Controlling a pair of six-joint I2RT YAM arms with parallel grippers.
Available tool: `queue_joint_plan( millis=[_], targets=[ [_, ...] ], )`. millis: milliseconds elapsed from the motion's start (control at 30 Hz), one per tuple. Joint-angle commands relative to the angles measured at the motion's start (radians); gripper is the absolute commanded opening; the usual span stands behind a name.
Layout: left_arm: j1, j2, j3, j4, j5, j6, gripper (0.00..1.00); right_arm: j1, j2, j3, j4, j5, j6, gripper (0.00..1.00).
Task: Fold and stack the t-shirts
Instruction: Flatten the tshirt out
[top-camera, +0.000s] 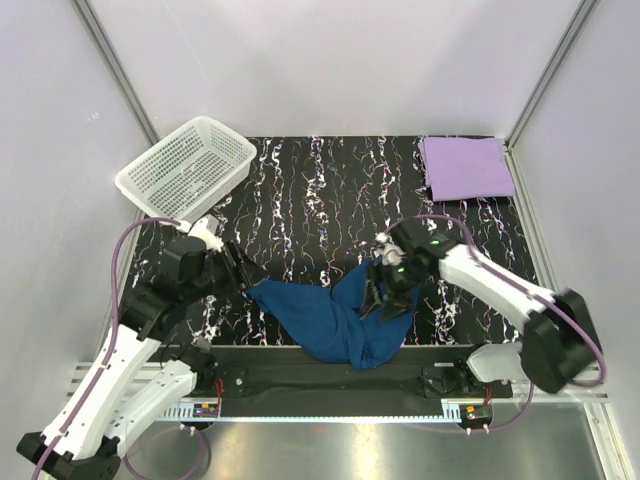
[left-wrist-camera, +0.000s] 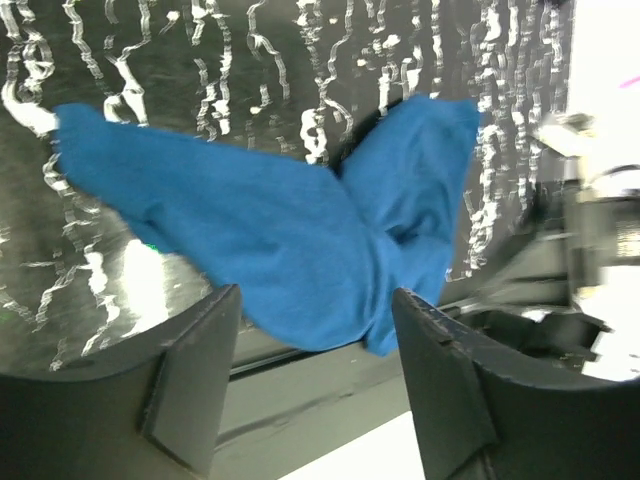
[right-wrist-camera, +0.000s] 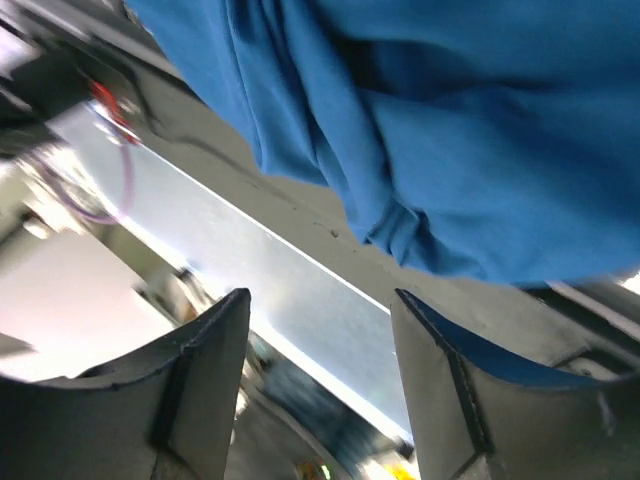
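From above, we saw the blue shirt (top-camera: 335, 320) lying crumpled at the near edge of the black table (top-camera: 320, 200). The purple shirt (top-camera: 466, 167) lay folded far behind the blue shirt, off to the right and well apart. The white basket (top-camera: 185, 165) sat far behind it on the left. The left gripper (top-camera: 245, 272) was at the blue shirt's left tip. The right gripper (top-camera: 385, 295) was over its right side.

From the left wrist, the left gripper (left-wrist-camera: 315, 300) had its fingers apart with nothing between them. The blue shirt (left-wrist-camera: 280, 230) lay just past them.

From the right wrist, the right gripper (right-wrist-camera: 320, 298) had its fingers apart too, holding nothing. The blue shirt (right-wrist-camera: 450, 130) was close past them, and we could not tell if it touched one finger.
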Motion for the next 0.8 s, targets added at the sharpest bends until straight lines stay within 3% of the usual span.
queue_joint_plan(
  millis=[0,267,367,433,500,533,600,633,767],
  targets=[
    [-0.001,0.035,-0.026,0.106,0.068,-0.042,0.65,0.124,0.163,0.079,0.091,0.072,0.01,0.67],
    [-0.001,0.106,-0.02,0.051,0.055,-0.008,0.67,0.147,0.285,0.035,0.191,0.137,0.004,0.69],
    [-0.003,0.149,-0.015,-0.042,-0.044,-0.003,0.8,0.149,0.337,0.035,0.215,0.128,-0.005,0.6],
    [-0.001,0.17,-0.023,-0.102,-0.165,-0.04,0.88,0.149,0.337,0.033,0.234,0.114,0.0,0.48],
    [-0.001,0.213,-0.052,-0.072,-0.21,-0.043,0.9,0.149,0.323,0.036,0.226,0.118,0.003,0.35],
    [-0.001,0.232,-0.058,-0.061,-0.222,-0.046,0.91,0.149,0.319,0.045,0.217,0.122,0.0,0.22],
    [0.002,0.304,-0.081,-0.005,-0.233,-0.046,0.91,0.149,0.283,0.062,0.162,0.138,-0.008,0.12],
    [0.005,0.33,-0.084,0.012,-0.227,-0.046,0.91,0.149,0.263,0.091,0.139,0.163,-0.009,0.0],
    [0.037,0.439,-0.019,0.014,-0.164,-0.007,0.85,0.149,0.136,0.298,-0.065,0.25,-0.028,0.0]
  ],
)
